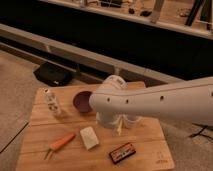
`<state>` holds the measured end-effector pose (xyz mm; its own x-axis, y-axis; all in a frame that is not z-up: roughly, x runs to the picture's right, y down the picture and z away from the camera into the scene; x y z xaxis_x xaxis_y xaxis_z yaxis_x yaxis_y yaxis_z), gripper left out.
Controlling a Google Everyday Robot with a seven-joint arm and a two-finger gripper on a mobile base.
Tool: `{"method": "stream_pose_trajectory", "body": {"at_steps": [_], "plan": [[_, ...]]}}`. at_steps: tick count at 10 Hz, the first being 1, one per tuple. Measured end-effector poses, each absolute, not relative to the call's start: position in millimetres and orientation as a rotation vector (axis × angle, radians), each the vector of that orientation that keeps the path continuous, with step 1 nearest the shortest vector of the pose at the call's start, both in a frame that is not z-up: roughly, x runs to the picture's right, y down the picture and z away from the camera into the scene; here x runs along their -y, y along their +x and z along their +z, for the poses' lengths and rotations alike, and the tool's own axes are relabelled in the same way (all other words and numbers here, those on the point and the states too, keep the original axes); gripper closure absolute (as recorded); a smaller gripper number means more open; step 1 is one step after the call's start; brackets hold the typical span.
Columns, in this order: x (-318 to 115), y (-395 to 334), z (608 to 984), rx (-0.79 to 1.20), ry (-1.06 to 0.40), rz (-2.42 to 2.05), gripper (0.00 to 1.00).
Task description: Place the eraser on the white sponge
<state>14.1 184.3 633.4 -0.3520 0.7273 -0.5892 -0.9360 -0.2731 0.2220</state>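
The eraser (pixel 122 152), a flat black block with an orange-red label, lies near the front edge of the wooden table (pixel 150 145). The white sponge (pixel 89 137), a cream block, lies to its left, a short gap away. My white arm (pixel 160 102) reaches in from the right across the middle of the table. My gripper (pixel 117 127) hangs below the arm's end, above the table between the sponge and the eraser and a little behind them. It stands open and holds nothing.
An orange carrot (pixel 61 143) lies left of the sponge. A small white bottle (pixel 51 101) stands at the left, a dark red bowl (pixel 82 101) beside it. A white cup (pixel 134 120) is partly hidden behind the arm. A black bag (pixel 52 75) lies on the floor.
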Motion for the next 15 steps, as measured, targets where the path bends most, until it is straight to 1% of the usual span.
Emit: {"method": "stream_pose_trajectory", "body": {"at_steps": [9,12,13,15], "plan": [[-187,7,636,-0.652,-0.460,1.818,0.35],[-201,-56,645,-0.618,-0.531,1.632,0.35],[-199,-82,654,-0.603,-0.550,1.547,0.35],[-194,-103,663,-0.592,-0.566,1.476,0.35]]}}
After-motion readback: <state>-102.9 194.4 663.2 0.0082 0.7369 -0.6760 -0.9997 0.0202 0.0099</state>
